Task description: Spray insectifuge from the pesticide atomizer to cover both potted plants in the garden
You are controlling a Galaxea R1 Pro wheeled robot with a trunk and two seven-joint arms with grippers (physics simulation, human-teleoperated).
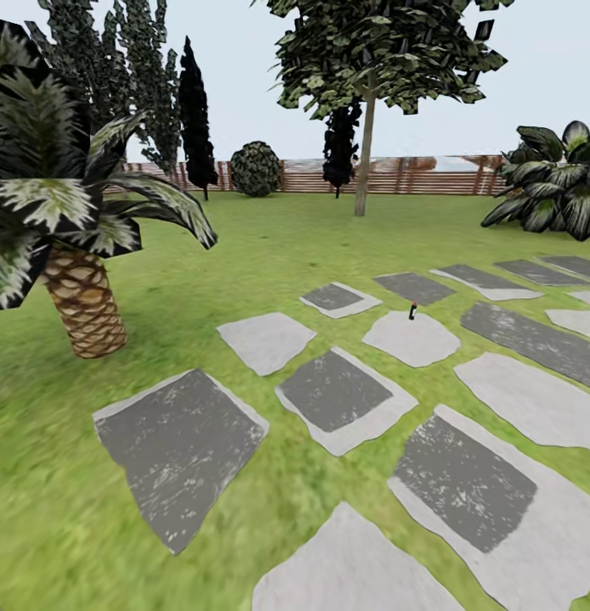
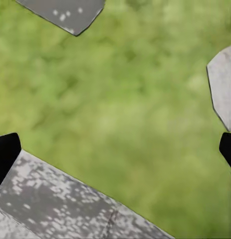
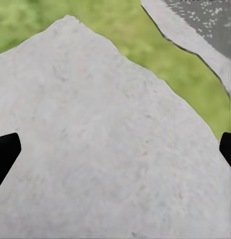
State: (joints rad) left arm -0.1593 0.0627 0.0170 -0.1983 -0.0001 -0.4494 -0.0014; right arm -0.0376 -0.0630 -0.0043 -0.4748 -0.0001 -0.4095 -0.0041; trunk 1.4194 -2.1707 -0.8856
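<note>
In the head view the garden lawn [image 1: 269,255] stretches out ahead, crossed by grey stepping stones. Far off on a pale round stone [image 1: 411,339] stands a tiny dark upright object with a red spot, which looks like the pesticide atomizer [image 1: 412,311]. The potted plants are out of view. My left gripper [image 2: 115,149] is open over grass, its black fingertips [image 2: 5,155] wide apart, with a mottled grey stone [image 2: 55,199] below it. Above a pale stone [image 3: 95,149], my right gripper [image 3: 115,149] is open too. Both hold nothing.
A scaly-trunked palm [image 1: 78,297] stands close at the left. A broad-leaved shrub [image 1: 553,182] is at the far right, a slim tree trunk [image 1: 365,144] in the middle distance. A brown slat fence [image 1: 413,176] closes the back, with dark cypresses and a round bush [image 1: 255,168].
</note>
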